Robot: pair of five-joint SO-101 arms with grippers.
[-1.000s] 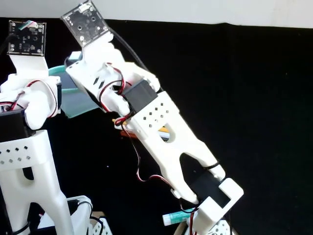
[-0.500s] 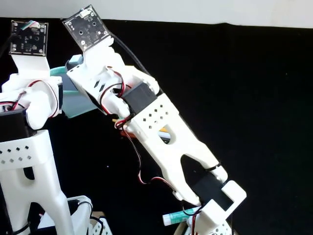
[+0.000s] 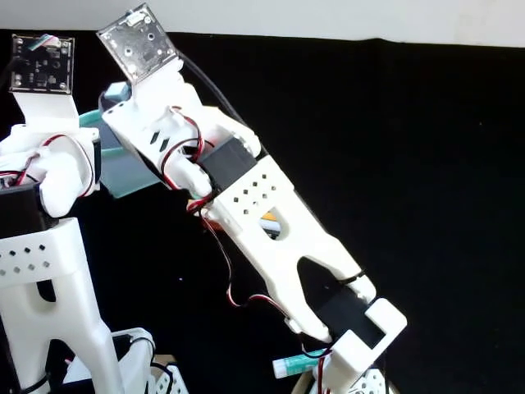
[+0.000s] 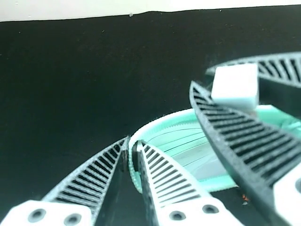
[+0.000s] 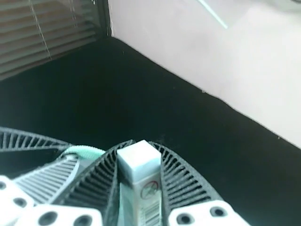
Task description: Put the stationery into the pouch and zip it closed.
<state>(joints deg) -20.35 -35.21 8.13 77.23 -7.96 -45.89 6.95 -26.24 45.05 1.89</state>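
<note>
Left gripper (image 4: 132, 143): jaws almost closed, with the toothed zipper rim of the teal pouch (image 4: 188, 148) pinched between the tips. The rim curves away from these jaws in an arc, so the mouth looks held open. How wide it is, I cannot tell.

Right gripper (image 5: 139, 147): jaws closed on a white block (image 5: 136, 169), probably an eraser in a printed sleeve. The block lies lengthwise between the two fingers, its square end poking just past the tips. In the left wrist view the block sits away from the left jaws and apart from the rim. Whether it is over the mouth or just short of it, I cannot tell.

Other item: a capped stick (image 3: 297, 364) lies on the black table (image 3: 426, 164), well apart from both sets of jaws.

Handling (judgement):
- The block looks light, rigid and flat-sided. The grip across its long faces seems sound, though the sleeve may be slightly slippery.
- The pouch looks thin and soft and is likely to sag. The zipper line is its only stiff part, so the rim, where the left jaws hold it, is the best place to grip.
- If the rim is let go, the mouth would probably collapse.
- The zipper slider is not identifiable here.

Step in hand (judgement): dropping the block in. The stick is not yet in and the zipper is open.
</note>
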